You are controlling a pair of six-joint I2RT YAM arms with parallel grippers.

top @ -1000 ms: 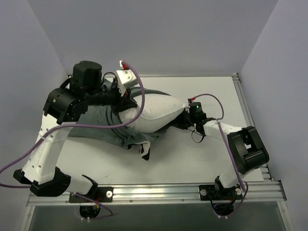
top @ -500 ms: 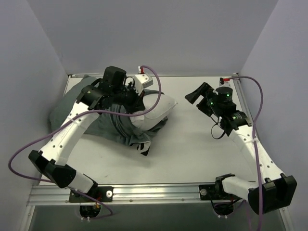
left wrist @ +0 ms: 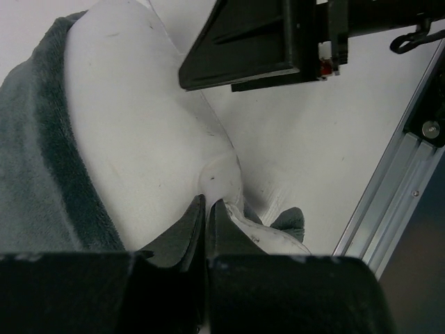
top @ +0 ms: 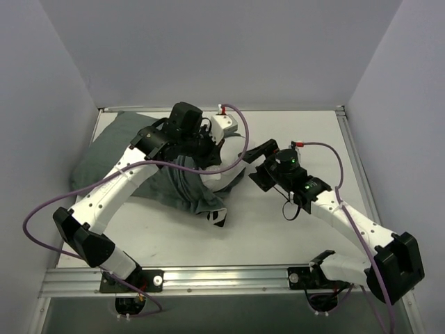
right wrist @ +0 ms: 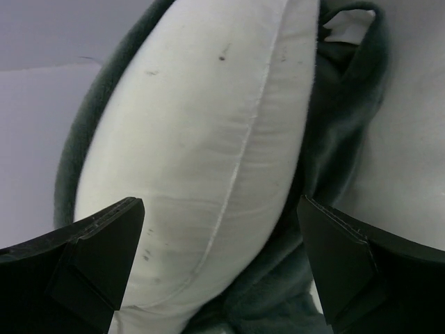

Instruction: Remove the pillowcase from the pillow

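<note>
Right claw (top: 254, 164) hangs wide open and holds nothing. Its two dark fingers are aimed at the exposed right end of the pillow (right wrist: 208, 125), near it but not touching. Left claw (left wrist: 206, 219) is closed. The white cloth puckers right at its tips, so it appears to pinch a small fold of the pillow, though the wrist view is too tight to be sure.

The pillow is left of centre, its exposed end held up well above the table (top: 292, 233), the rest mostly buried in the pillowcase (top: 115, 149). The cover's grey-green side faces up and bunches toward the far left, with a striped scrap showing at its near edge.

Likely risks:
- The left pinch looks shallow and could slip off once the right side pulls.
- If the open fingers close too deep, they may catch the grey-green hem along the pillow's side and drag cover and cushion together.
- The purple cable (top: 246, 136) looping over the pillow could snag.

Left arm reaches from the near left corner in a long arc, wrist bent down over the pillow's far side. Right arm stretches from the near right, forearm low, pointing left.
</note>
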